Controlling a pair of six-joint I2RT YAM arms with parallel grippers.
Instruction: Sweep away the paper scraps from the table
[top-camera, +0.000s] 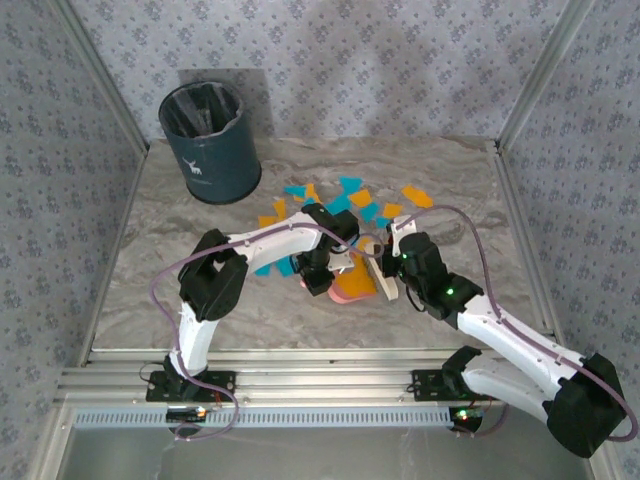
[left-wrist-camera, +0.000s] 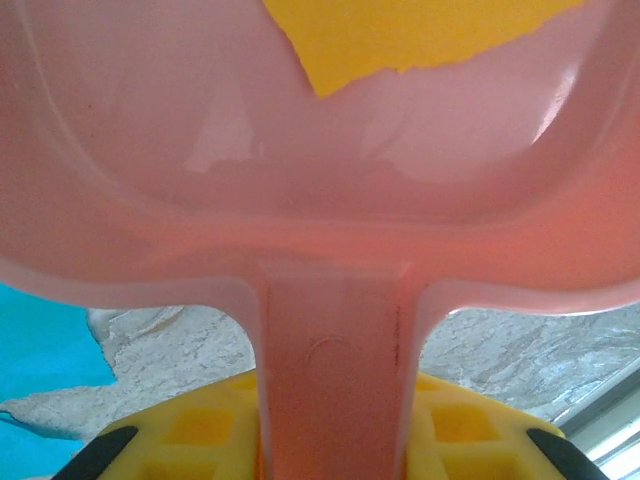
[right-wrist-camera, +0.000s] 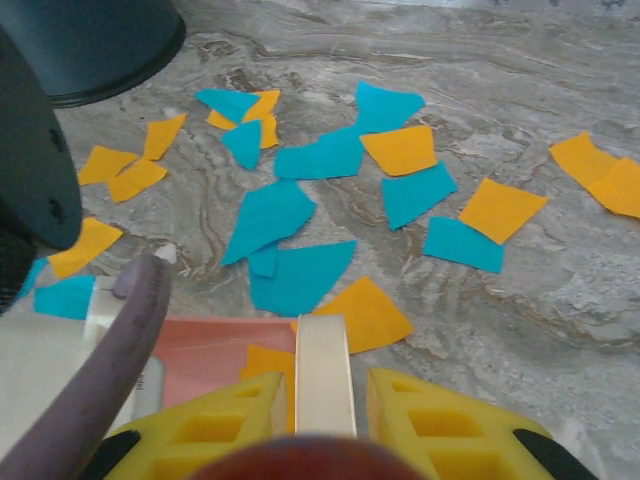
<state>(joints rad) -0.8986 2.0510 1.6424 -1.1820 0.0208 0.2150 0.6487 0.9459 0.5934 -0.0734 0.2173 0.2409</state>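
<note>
Turquoise and orange paper scraps (top-camera: 350, 197) lie spread over the middle of the marble table (top-camera: 150, 250), just beyond both grippers. My left gripper (top-camera: 318, 268) is shut on the handle of a pink dustpan (top-camera: 352, 290). In the left wrist view that handle runs between the yellow fingers (left-wrist-camera: 200, 430) of the left gripper (left-wrist-camera: 335, 440), and an orange scrap (left-wrist-camera: 400, 35) lies inside the dustpan (left-wrist-camera: 320, 150). My right gripper (right-wrist-camera: 322, 420) is shut on a cream brush handle (right-wrist-camera: 322, 365), right beside the dustpan (right-wrist-camera: 215, 350). An orange scrap (right-wrist-camera: 365, 310) and a turquoise one (right-wrist-camera: 300, 280) lie just ahead of it.
A dark blue bin (top-camera: 210, 140) with a black liner stands at the back left of the table, and its base is seen from the right wrist (right-wrist-camera: 100, 40). A purple cable (right-wrist-camera: 120, 370) and the left arm's dark body (right-wrist-camera: 30, 150) crowd that view's left side. Aluminium rails edge the table.
</note>
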